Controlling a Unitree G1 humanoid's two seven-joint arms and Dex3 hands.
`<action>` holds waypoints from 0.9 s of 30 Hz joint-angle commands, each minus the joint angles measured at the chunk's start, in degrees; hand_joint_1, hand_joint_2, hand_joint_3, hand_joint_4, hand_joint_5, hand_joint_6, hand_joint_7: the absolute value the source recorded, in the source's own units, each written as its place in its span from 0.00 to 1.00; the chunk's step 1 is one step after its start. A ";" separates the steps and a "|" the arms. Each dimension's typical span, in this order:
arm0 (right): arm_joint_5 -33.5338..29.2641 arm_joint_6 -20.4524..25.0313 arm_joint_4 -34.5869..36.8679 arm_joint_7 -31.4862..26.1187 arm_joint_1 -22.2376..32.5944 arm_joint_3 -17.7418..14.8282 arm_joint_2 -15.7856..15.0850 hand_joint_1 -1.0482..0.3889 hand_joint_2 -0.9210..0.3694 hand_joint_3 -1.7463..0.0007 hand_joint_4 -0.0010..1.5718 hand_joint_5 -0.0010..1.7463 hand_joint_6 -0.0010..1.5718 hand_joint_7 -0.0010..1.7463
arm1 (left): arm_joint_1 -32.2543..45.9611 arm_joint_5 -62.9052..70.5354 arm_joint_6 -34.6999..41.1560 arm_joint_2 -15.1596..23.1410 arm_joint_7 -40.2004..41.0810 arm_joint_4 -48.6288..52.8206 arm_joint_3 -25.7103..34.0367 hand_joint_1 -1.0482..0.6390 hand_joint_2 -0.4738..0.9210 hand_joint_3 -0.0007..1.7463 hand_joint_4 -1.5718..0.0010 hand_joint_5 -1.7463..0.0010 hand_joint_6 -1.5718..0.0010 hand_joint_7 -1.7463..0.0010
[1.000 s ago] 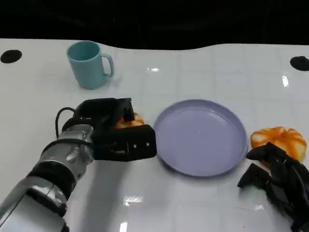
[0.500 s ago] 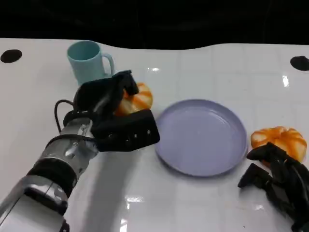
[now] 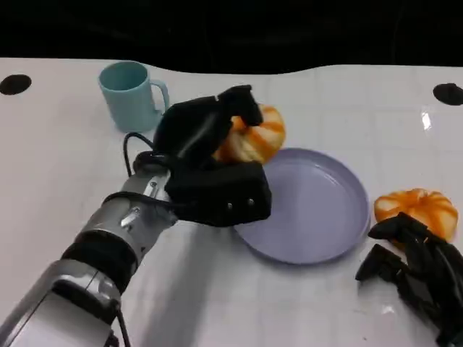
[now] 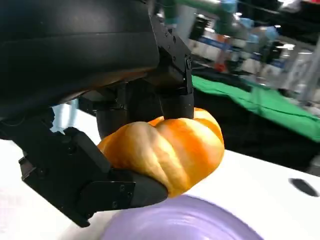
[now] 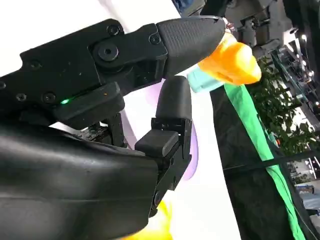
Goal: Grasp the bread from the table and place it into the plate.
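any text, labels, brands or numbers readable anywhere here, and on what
None can be read.
Mug: plain, no print.
Plate: plain, no mark.
Both breads: no label.
Left hand and right hand: black shells with screws, no lettering that shows.
Background signs behind the table in the left wrist view: too blurred to read.

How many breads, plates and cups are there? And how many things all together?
Breads: 2, one held up by the left hand at, one on the table beside the right hand at
Plates: 1, purple
Cups: 1, light blue
Total: 4
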 commanded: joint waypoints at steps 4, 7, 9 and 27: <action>-0.05 0.74 0.20 -1.20 0.93 -0.14 -0.35 0.36 0.00 0.88 0.40 0.91 0.38 0.72 | -5.90 -1.55 -0.63 -2.09 -12.45 2.50 -1.44 0.53 0.72 0.69 0.44 0.00 0.55 0.00; -0.10 0.74 0.01 -0.96 1.14 -0.02 -0.45 0.37 0.00 0.87 0.39 0.90 0.37 0.72 | -6.99 -1.21 0.34 -2.82 -14.47 3.40 -1.96 0.52 0.72 0.67 0.44 0.00 0.55 0.00; -0.23 0.39 0.17 -0.70 1.08 0.06 -0.51 0.38 0.00 0.86 0.39 0.90 0.36 0.72 | -7.68 -0.63 0.31 -3.59 -14.81 4.31 -2.72 0.52 0.73 0.67 0.44 0.00 0.54 0.00; -0.27 -0.01 0.13 -0.73 1.10 0.16 -0.23 0.38 0.00 0.86 0.38 0.89 0.35 0.74 | -9.91 3.70 1.57 -6.06 -11.58 7.97 -7.03 0.50 0.77 0.45 0.50 0.00 0.48 0.35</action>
